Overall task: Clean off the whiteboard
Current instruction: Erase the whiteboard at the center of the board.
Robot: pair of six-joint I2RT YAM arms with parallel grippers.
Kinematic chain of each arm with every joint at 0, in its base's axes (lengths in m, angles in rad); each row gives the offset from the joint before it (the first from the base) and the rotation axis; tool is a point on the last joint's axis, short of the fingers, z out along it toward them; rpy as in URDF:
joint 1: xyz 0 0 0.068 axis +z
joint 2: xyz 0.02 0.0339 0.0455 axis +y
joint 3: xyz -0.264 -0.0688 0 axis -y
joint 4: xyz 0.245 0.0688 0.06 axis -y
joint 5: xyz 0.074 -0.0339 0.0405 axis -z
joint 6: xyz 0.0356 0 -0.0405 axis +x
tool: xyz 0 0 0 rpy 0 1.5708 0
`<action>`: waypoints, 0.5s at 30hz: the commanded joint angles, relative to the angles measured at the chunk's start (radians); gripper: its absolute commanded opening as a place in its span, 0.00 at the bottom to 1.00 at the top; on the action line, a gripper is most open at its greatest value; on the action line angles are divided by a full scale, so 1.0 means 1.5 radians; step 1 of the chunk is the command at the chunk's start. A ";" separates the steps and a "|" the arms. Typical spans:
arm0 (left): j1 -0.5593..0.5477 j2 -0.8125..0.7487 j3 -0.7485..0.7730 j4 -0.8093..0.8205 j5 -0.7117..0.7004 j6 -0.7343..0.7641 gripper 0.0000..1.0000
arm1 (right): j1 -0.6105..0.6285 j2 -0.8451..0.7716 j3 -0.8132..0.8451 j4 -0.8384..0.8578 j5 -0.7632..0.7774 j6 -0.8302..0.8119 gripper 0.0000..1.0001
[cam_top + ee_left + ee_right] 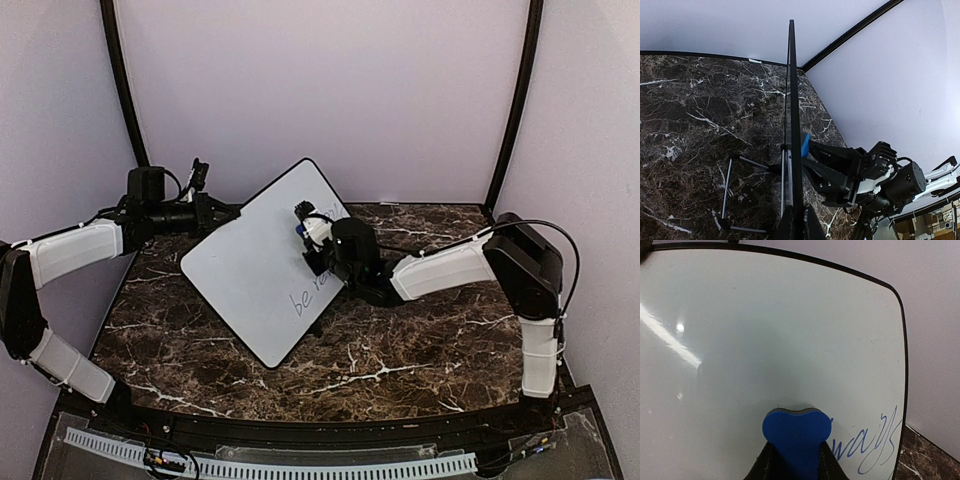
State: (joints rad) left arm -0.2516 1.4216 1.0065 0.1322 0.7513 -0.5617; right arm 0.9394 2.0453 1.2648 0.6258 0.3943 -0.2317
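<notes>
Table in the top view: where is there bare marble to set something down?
Bare table runs along the front, between the lower corner of the whiteboard and the near edge, and in front of the right arm. Crowded: the middle, where the left hand and right hand meet the board.

Top: high, looking down. Left wrist edge-on, right face-on, sharing whiteboard (250, 270).

Blue eraser (796, 432) in right end effector (796, 452), against whiteboard (765, 330) w/ blue writing (870, 440) at btm-right

Dark marble tabletop (400, 370); pale lilac backdrop walls (320, 90).
</notes>
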 commanded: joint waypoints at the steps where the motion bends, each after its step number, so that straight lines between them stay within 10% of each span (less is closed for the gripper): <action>1: -0.030 -0.017 0.004 0.038 0.120 0.016 0.00 | 0.050 0.017 0.027 -0.070 -0.042 -0.010 0.22; 15: -0.032 -0.023 0.002 0.041 0.127 0.014 0.00 | -0.046 0.052 0.031 -0.124 0.037 0.066 0.22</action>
State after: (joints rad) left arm -0.2527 1.4220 1.0065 0.1326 0.7601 -0.5621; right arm 0.9440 2.0476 1.3025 0.5915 0.4046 -0.1852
